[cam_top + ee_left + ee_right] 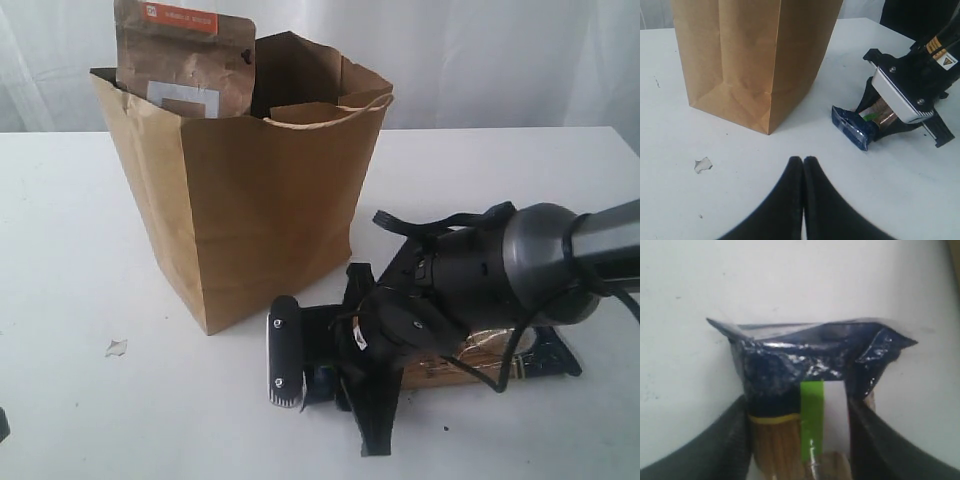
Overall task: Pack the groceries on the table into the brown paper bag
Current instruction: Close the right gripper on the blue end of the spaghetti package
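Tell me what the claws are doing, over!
Left claw shut, empty. Right claw closing on spaghetti pack lying on table. Brown pouch sticking out of brown paper bag.

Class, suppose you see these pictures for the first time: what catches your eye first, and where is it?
The brown paper bag stands on the white table, a brown pouch poking from its top. Beside its base, the right hand lies low, fingers closing on both sides of a blue-ended spaghetti pack.

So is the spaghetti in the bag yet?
Out: the spaghetti lies flat on the table beside the bag, right gripper straddling it.
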You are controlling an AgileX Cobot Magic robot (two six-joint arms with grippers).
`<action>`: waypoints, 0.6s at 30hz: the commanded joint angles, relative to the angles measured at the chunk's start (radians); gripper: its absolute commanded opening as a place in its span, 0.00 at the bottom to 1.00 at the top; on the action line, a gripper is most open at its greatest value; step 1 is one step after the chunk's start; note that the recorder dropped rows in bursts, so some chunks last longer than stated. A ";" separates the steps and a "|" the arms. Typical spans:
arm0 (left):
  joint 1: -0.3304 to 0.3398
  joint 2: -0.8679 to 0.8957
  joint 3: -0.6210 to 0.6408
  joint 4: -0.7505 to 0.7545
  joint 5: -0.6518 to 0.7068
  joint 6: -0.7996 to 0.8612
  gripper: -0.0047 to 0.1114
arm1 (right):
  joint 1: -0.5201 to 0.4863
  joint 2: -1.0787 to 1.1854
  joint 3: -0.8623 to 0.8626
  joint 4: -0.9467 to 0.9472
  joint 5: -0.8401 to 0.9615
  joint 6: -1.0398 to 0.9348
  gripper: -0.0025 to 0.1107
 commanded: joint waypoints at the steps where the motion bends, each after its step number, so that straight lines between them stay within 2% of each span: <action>1: -0.005 -0.005 0.002 -0.006 -0.004 0.001 0.04 | -0.019 0.013 0.001 0.063 0.049 0.264 0.17; 4: -0.005 -0.005 0.002 -0.006 -0.004 0.001 0.04 | -0.040 0.013 0.005 0.115 0.054 0.507 0.03; 12: -0.005 -0.005 0.002 -0.006 -0.004 0.001 0.04 | -0.103 -0.027 0.020 0.120 0.088 0.931 0.02; 18: -0.005 -0.005 0.002 -0.006 -0.004 0.001 0.04 | -0.209 -0.063 0.068 0.116 0.083 1.039 0.02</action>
